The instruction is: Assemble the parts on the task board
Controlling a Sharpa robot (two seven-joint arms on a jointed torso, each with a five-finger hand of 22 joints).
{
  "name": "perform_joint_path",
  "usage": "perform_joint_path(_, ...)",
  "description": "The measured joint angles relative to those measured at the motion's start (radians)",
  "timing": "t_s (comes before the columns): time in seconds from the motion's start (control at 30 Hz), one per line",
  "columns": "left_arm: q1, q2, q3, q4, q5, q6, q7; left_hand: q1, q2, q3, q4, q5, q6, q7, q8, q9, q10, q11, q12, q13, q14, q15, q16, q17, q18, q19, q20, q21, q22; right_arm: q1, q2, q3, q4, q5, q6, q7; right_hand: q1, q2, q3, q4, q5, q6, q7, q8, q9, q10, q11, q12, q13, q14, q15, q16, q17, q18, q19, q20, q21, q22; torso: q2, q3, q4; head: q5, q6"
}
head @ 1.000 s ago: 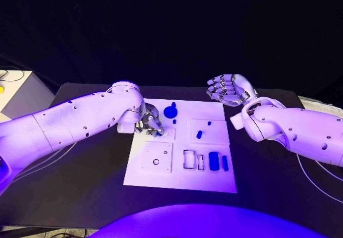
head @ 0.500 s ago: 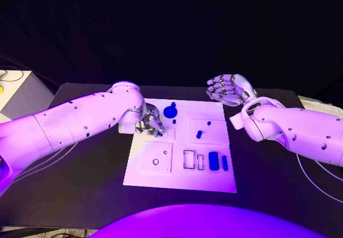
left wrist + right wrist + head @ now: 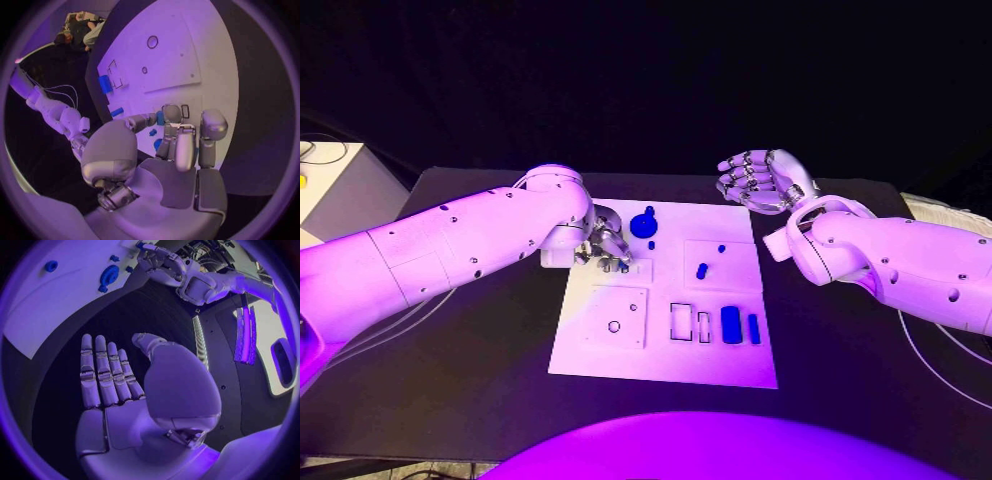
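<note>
A small blue part (image 3: 160, 118) sits among the fingers (image 3: 170, 131) of the robot's left hand (image 3: 604, 247), low over the far left corner of the white task board (image 3: 668, 352) at the middle of the black worktop (image 3: 459, 380). The left wrist view shows the fingers curled narrowly round the piece, though whether they truly grip it or merely touch it cannot be told. Just beside the hand, toward the board's far edge, lies the large blue round part (image 3: 645, 225) with a small blue peg (image 3: 651, 245) below it. Further right lie a slanted blue piece (image 3: 702, 270) and a blue dot (image 3: 721, 248); along the near side two upright blue bars (image 3: 731, 322) stand beside empty rectangular slots (image 3: 682, 321), their long axes running toward the robot. The right hand (image 3: 756, 181) hovers off the board's far right corner, palm toward the robot, fingers straight and side by side, holding nothing. By this reckoning the left hand is far the nearer to the work, with any seat on the board lying toward the robot from its fingers.
</note>
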Motion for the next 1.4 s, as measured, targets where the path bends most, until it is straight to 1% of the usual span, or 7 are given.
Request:
perform_joint_path(0.37, 0.000, 0.000, 0.000, -0.001, -0.005, 0.003, 0.000, 0.000, 0.000, 0.000, 0.000, 0.004, 0.000, 0.000, 0.000, 0.001, 0.000, 0.000, 0.000, 0.001, 0.000, 0.000, 0.000, 0.000, 0.000, 0.000, 0.000, 0.004, 0.001, 0.000, 0.001, 0.000, 0.000, 0.000, 0.001, 0.000, 0.000, 0.000, -0.003, -0.003, 0.000, 0.000, 0.000, 0.000, 0.000, 0.000, 0.000, 0.000, 0.000, 0.000, 0.000, 0.000, -0.001, 0.000, 0.000, 0.000, 0.000, -0.001, -0.001, 0.0000, 0.0011, 0.003, 0.000)
perform_joint_path(0.67, 0.000, 0.000, 0.000, -0.002, -0.004, 0.013, 0.000, -0.004, 0.004, 0.000, 0.000, 0.004, 0.002, -0.002, 0.000, 0.001, 0.000, 0.000, 0.000, 0.001, 0.000, 0.000, 0.000, 0.000, 0.000, 0.000, 0.000, 0.004, 0.001, 0.000, 0.001, 0.000, 0.000, 0.000, 0.001, 0.000, 0.000, 0.000, -0.003, -0.003, 0.000, 0.000, 0.000, 0.000, 0.000, 0.000, 0.000, 0.000, -0.001, 0.000, 0.000, 0.000, -0.001, 0.000, 0.000, 0.000, 0.000, -0.001, -0.001, 0.0000, 0.0006, 0.005, 0.000)
perform_joint_path(1.4, 0.000, -0.002, 0.000, -0.001, 0.006, 0.025, 0.000, -0.007, 0.001, 0.000, 0.000, 0.002, 0.002, -0.002, -0.003, 0.001, 0.000, 0.001, 0.000, 0.001, 0.000, 0.000, 0.000, 0.000, 0.000, 0.000, 0.000, 0.004, 0.003, 0.000, 0.001, 0.000, 0.000, 0.000, 0.002, 0.000, 0.000, 0.000, -0.003, -0.003, 0.000, 0.000, 0.000, 0.000, -0.001, 0.000, 0.000, 0.000, -0.002, 0.000, 0.000, 0.000, -0.002, 0.000, 0.000, 0.000, 0.000, -0.003, 0.000, 0.0000, 0.0003, 0.002, 0.000)
